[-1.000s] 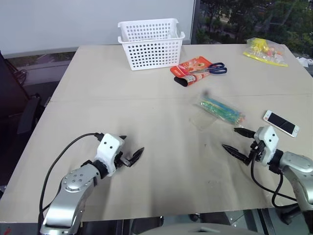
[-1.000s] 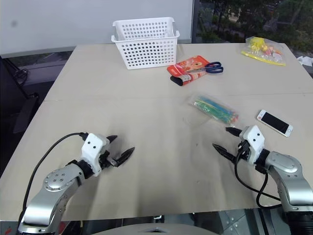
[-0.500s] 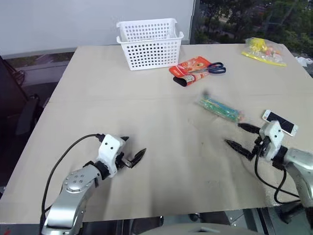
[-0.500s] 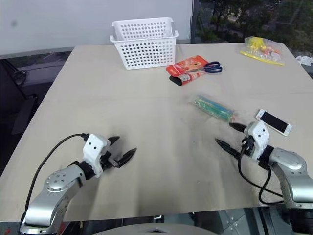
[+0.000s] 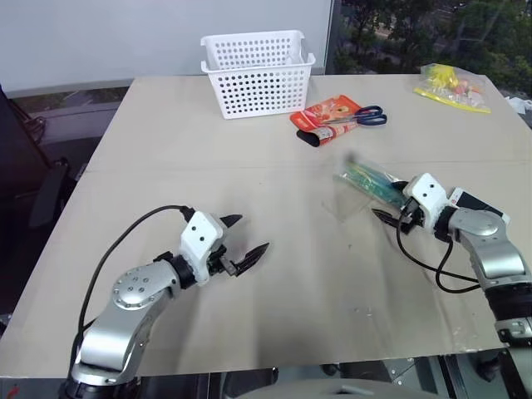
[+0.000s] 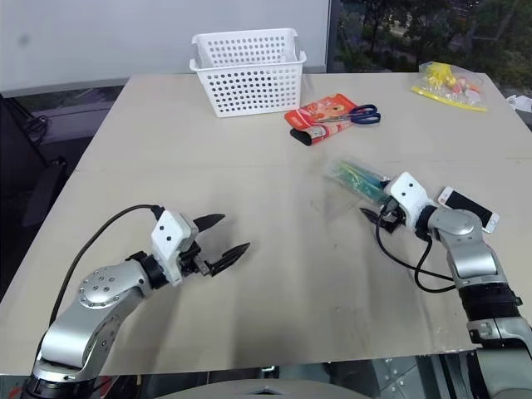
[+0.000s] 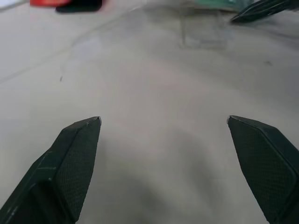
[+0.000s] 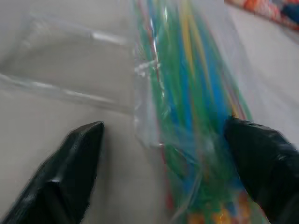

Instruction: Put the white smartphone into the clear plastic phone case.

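1. We see a beige table under both arms, photographed from the robot's head.
2. Our left gripper hangs over bare tabletop near the front edge, its two black fingers spread wide with nothing between them.
3. Our right gripper reaches in from the right side of the table; in its wrist view the fingers stand apart, one over bare table, the other against the bag of sticks, and neither pinches anything.
4. The bag, clear plastic over green, blue and yellow sticks, lies just beyond that gripper.
5. The case, a faint transparent shell, lies flat on the table, just beside the bag's near edge and close to the right gripper's tips; its rim shows as pale lines in the right wrist view.
6. The phone lies flat, screen up, at the table's right side, behind the right forearm and apart from the case.
7. A white basket stands at the far edge.
8. A red packet with blue-handled scissors on it lies to the basket's right.
9. A bag of yellow items lies at the far right corner.
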You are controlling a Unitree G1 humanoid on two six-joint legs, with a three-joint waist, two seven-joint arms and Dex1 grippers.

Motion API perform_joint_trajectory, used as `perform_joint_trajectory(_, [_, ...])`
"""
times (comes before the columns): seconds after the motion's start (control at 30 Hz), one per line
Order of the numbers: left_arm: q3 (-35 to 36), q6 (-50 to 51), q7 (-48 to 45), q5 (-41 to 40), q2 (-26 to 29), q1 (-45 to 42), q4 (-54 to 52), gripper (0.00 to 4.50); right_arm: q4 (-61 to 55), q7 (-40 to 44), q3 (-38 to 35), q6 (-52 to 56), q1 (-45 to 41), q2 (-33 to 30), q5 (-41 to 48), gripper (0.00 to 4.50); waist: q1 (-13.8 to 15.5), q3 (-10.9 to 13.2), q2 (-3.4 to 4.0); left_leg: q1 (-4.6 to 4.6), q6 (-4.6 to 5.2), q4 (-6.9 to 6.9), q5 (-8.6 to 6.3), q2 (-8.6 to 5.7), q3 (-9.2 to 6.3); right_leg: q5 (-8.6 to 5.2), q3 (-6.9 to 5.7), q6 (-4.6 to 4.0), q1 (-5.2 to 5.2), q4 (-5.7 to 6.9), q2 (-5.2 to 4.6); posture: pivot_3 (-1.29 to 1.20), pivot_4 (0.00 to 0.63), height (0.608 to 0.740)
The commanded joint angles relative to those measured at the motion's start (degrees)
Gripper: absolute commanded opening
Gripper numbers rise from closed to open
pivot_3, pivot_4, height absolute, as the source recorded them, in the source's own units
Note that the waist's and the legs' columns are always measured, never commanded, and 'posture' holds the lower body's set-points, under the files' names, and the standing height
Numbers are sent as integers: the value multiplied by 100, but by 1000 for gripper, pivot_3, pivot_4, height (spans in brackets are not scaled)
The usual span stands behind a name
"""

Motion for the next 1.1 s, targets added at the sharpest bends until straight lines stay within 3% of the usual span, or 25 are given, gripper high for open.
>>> perform_joint_trajectory(0.03, [75,109,39,-135,42,-77,-353,4500,-83,31,-106,86,-97,-96,23,2750,-2,0,-1,1,0,0,0,1,0,-1,0,2,0,0,2,0,150,740])
perform_joint_trajectory(0.2, [42,226,104,-203,-11,-150,-506,4500,-133,-40,-201,-71,-303,-124,-13,326,-14,0,0,1,0,1,0,2,-2,-8,0,13,1,0,5,0,150,740])
perform_joint_trajectory(0.23, [40,253,117,-225,-24,-183,-538,4500,-89,-123,-232,-152,-446,-113,-42,71,-24,0,0,2,0,2,0,2,0,-8,1,16,1,0,5,0,150,740])
perform_joint_trajectory(0.33, [43,370,197,-353,-96,-343,-618,4500,269,-450,-314,-390,-1074,-18,-137,71,-64,1,1,4,0,5,1,2,3,-6,6,20,2,2,5,0,150,740])
perform_joint_trajectory(0.57, [-44,680,515,-614,-484,-990,-554,4500,3190,-2321,98,-1803,-3329,-160,-1530,71,-143,4,3,2,-2,6,3,-6,7,11,18,3,1,3,10,0,150,740])
perform_joint_trajectory(0.7, [-111,864,580,-793,-590,-1258,-594,4500,4213,-3207,253,-2496,-3978,-330,-2054,1916,-137,3,2,-4,-3,-4,3,-4,6,18,22,10,-1,-5,9,0,150,740])
perform_joint_trajectory(0.87, [-278,953,659,-798,-639,-1285,-548,4500,3722,-1396,-137,-1813,-3283,-114,-985,4229,-150,3,1,-2,-10,-13,7,-2,12,24,38,24,0,-14,10,0,150,740])
perform_joint_trajectory(0.97, [-440,1011,659,-745,-644,-1353,-461,4500,2303,-492,-349,-937,-2374,-141,-237,4431,-122,4,2,-2,-1,-12,2,1,1,24,37,25,4,-10,9,0,150,740])
perform_joint_trajectory(1.1, [-620,849,254,-653,-456,-1625,27,4500,-961,668,-845,1068,-246,-445,1701,4431,-50,8,22,3,-1,-7,1,3,-5,24,19,27,6,-4,12,0,150,740])
